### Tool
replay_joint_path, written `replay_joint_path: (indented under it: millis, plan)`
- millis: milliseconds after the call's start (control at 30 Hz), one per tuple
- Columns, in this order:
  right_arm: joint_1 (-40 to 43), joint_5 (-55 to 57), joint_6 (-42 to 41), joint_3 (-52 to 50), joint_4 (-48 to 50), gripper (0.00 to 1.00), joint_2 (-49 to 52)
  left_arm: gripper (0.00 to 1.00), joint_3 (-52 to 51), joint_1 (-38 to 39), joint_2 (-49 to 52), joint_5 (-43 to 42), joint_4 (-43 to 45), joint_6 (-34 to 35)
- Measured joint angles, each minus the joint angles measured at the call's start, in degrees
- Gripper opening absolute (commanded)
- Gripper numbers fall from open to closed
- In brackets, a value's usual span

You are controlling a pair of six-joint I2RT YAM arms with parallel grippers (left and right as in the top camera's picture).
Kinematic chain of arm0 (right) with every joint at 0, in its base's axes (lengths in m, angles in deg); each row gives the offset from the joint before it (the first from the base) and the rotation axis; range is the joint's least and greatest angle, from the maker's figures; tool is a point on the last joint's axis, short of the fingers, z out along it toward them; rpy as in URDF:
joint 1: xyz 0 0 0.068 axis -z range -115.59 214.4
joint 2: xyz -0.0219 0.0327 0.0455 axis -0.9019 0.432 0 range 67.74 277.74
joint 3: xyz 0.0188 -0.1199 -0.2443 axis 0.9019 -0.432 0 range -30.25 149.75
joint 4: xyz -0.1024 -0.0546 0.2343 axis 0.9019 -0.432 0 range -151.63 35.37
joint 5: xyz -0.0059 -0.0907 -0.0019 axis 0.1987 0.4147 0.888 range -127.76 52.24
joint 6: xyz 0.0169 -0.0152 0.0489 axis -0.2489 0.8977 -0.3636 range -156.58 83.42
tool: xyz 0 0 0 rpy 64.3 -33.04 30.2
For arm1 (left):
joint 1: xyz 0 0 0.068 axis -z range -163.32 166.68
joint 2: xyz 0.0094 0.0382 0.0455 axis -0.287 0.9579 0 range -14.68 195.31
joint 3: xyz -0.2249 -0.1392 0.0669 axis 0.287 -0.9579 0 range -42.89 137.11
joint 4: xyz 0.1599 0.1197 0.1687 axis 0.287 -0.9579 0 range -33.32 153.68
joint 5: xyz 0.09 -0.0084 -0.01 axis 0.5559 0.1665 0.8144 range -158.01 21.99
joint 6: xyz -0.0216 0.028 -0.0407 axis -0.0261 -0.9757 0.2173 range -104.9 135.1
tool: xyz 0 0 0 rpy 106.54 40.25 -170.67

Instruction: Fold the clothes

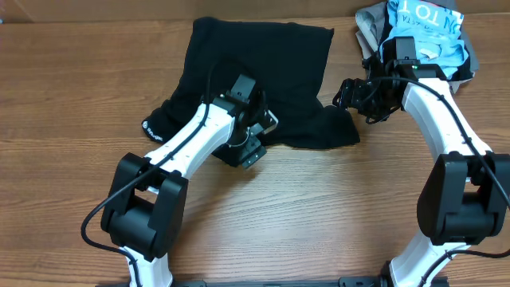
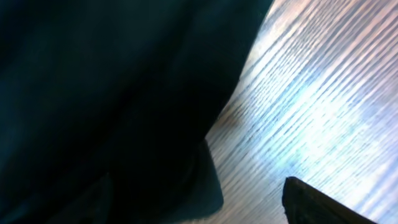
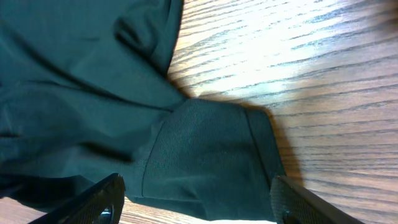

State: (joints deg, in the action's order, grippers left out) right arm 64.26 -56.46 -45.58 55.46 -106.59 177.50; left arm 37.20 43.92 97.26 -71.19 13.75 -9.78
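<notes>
Left side: my left claw (image 1: 251,151) sits at the near edge of the black shirt (image 1: 263,56), low over the tabletop (image 1: 319,215). Overhead does not show its jaws. My left wrist camera shows only one finger (image 2: 320,202) beside dark cloth and bare wood, so I cannot tell whether this claw is clenched or released.

Centre: the shirt lies at the far middle of the tabletop, spread but rumpled. One part is bunched to the left and carries a small white print (image 1: 148,123). A sleeve (image 1: 339,127) reaches right.

Right side: my right claw (image 1: 358,100) stands at that sleeve. Overhead hides the gap between its jaws. The right wrist camera shows them spread wide, released, with the hemmed sleeve flat on the wood between them.

Far right corner: a pile (image 1: 430,32) of blue and grey clothes, seen only overhead.
</notes>
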Motion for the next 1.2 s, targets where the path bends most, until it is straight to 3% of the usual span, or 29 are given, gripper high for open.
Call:
replay_joint_path:
  millis: [67, 133, 167, 200, 267, 500, 667, 767, 900, 967, 1033, 1200]
  plan:
    - [0.0, -0.09, 0.02, 0.0, -0.04, 0.78, 0.0, 0.82, -2.32, 0.0, 0.0, -0.15, 2.62, -1.09]
    - [0.0, -0.15, 0.02, 0.0, -0.11, 0.78, 0.0, 0.66, -4.44, 0.0, 0.0, -0.26, 5.11, -1.86]
    - [0.0, -0.22, 0.04, 0.0, -0.07, 0.78, 0.0, 0.39, -4.94, 0.0, 0.0, -0.26, 5.7, -1.84]
    - [0.0, -0.33, 0.0, 0.0, -0.04, 0.78, 0.0, 0.19, -5.97, 0.0, 0.0, -0.28, 6.82, -2.38]
    - [0.0, -0.39, 0.02, 0.0, -0.07, 0.78, 0.0, 0.04, -6.78, 0.0, 0.0, -0.28, 7.8, -2.36]
    - [0.0, -0.39, 0.02, -0.02, -0.28, 0.78, 0.0, 0.04, -7.08, 0.0, 0.0, -0.33, 5.99, 0.61]
    - [0.0, -0.42, 0.04, 0.0, -0.42, 0.78, 0.0, 0.04, -4.35, 0.0, 0.0, -1.11, -9.99, 6.03]
    - [0.0, -0.42, 0.02, 0.0, -0.44, 0.78, 0.0, 0.11, -0.79, 0.0, 0.04, -3.23, -18.95, 8.07]
    - [0.0, -0.44, 0.02, 0.0, -0.55, 0.78, 0.0, 0.44, 2.19, 0.0, 0.04, -7.28, -24.46, 9.62]
    - [0.0, -0.39, 0.02, 0.0, -0.94, 0.79, 0.0, 0.67, 2.29, 0.0, 0.04, -8.96, -26.16, 9.75]
    - [0.0, -0.42, 0.02, 0.0, -1.44, 0.78, 0.0, 0.8, 2.32, 0.0, 0.04, -10.1, -26.91, 10.05]
    - [0.0, -0.44, 0.02, 0.0, -4.11, 0.78, 0.0, 0.92, 2.49, 0.0, 0.04, -11.54, -27.02, 10.16]
